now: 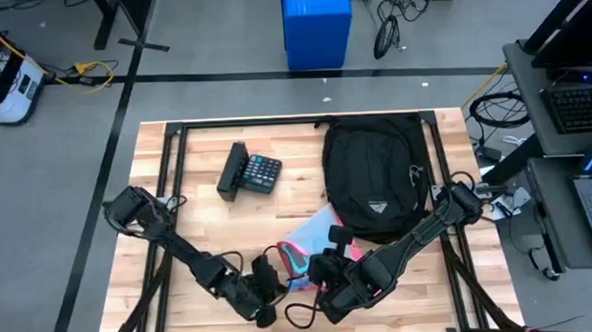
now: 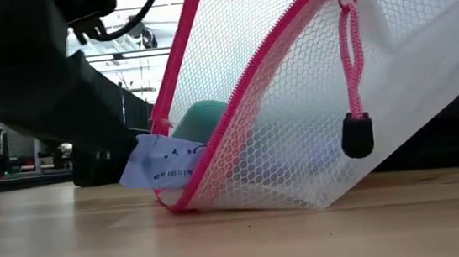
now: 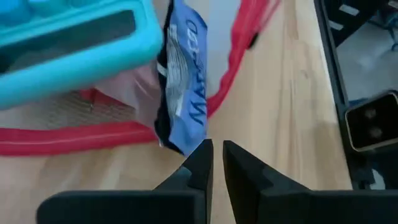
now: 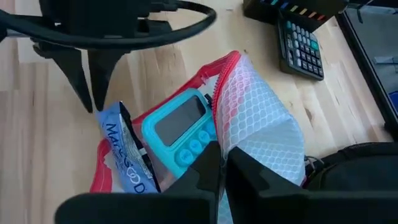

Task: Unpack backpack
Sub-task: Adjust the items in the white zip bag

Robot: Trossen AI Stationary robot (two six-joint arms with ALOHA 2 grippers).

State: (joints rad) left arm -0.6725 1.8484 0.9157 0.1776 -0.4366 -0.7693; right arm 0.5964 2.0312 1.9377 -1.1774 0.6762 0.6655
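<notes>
Mesh pouch [image 2: 314, 129] with pink zipper trim is pinched and lifted at one end by the right end effector [image 4: 222, 163]. Beside its open mouth the left end effector [image 3: 214, 163] hovers, fingers nearly together, empty. Behind both, the backpack [image 1: 375, 178] lies flat on the desk [image 1: 204, 225].

"MARS GOOD" on blue packet [image 4: 127, 163]

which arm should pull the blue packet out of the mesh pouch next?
Left, probably. The left gripper sits just beside the blue packet, nearly shut, empty. The right gripper is pinching the mesh pouch.
</notes>
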